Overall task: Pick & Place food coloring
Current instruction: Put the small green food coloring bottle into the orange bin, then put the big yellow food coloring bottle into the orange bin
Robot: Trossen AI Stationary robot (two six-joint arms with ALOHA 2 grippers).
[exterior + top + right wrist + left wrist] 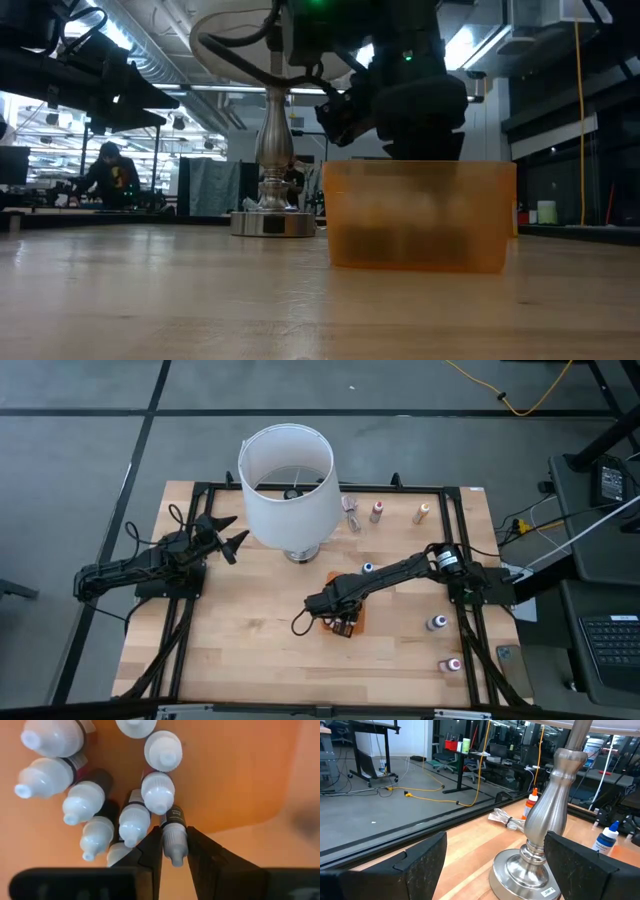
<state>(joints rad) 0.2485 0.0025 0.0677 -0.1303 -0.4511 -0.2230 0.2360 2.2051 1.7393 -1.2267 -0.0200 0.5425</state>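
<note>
Several tiny white-capped food coloring bottles (95, 820) stand in the orange tray (357, 622) near the table's middle. My right gripper (338, 622) hangs over the tray, pointing down, shut on one small bottle (174, 827). In the low view it shows above the tray (420, 215). Loose bottles stand on the table: a blue one (367, 568), a purple one (437, 623), a pink-red one (453, 664), an orange one (423, 512) and another (377, 510). My left gripper (228, 540) waits open at the table's left, beside the lamp. My right gripper pinches one small bottle between its two fingers (150, 852), at the white cap (174, 844). It comes from above, pointing down. The bottle is upright, its dark body (175, 816) over the tray floor close to the tray's wall. Whether its base stands on the tray cannot be told.
A lamp with a big white shade (287, 485) stands on a metal base (300, 553) at the table's far middle, right in front of my left gripper (492, 857). A bundled whitish cord lies near the far edge. Bare wood lies toward the near left.
</note>
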